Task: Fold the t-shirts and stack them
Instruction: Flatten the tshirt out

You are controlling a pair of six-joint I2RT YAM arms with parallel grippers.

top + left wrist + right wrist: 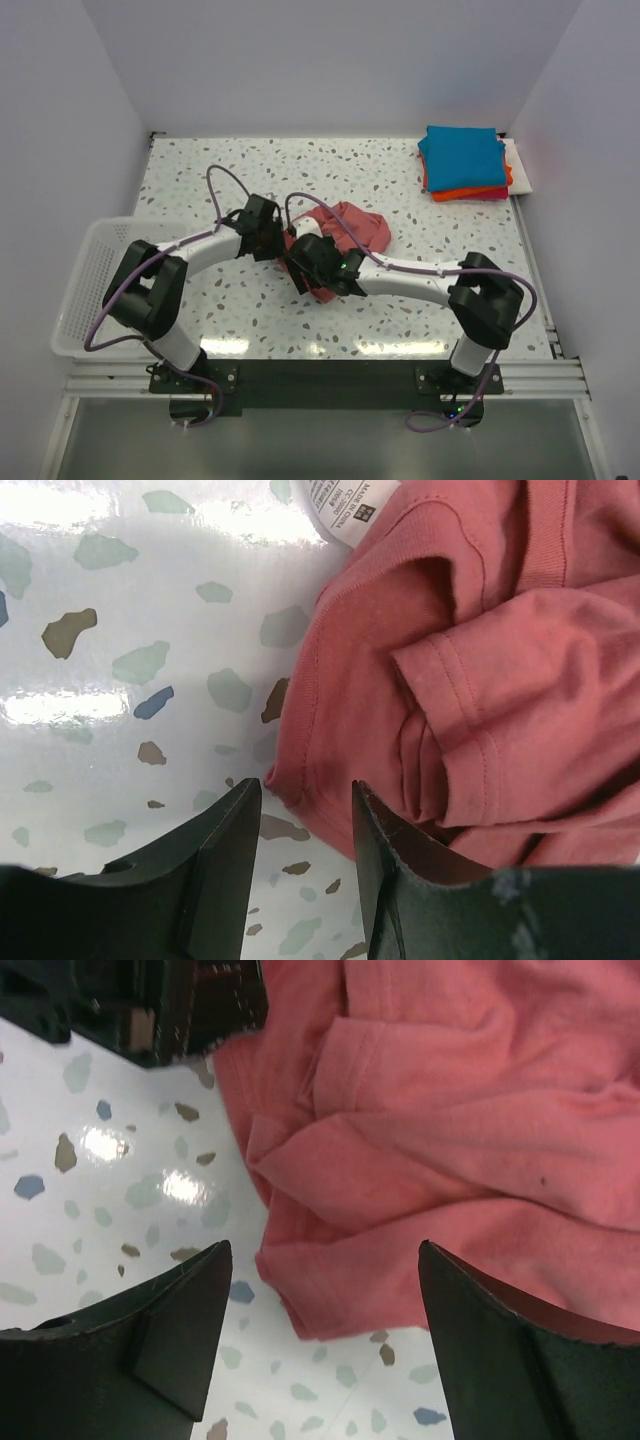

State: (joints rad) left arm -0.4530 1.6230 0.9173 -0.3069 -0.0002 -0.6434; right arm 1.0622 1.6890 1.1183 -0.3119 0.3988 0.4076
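Observation:
The large dusty-red t-shirt [362,226] lies crumpled at the table's middle. My left gripper [277,244] is at its left edge. In the left wrist view this gripper [305,792] is open, low over the table, with the shirt's [480,680] hem corner between the fingertips. My right gripper [303,268] is at the shirt's near-left corner. In the right wrist view it [323,1252] is wide open, and a folded corner of the shirt [450,1140] lies between the tips. A folded teal-blue t-shirt [462,155] lies on an orange one [470,193] at the back right.
A white mesh basket [85,290] stands at the left edge by the left arm's base. A white sheet [520,165] lies under the folded stack. The right gripper's white camera [350,505] shows in the left wrist view. The left gripper's body [150,1005] is close to the right gripper.

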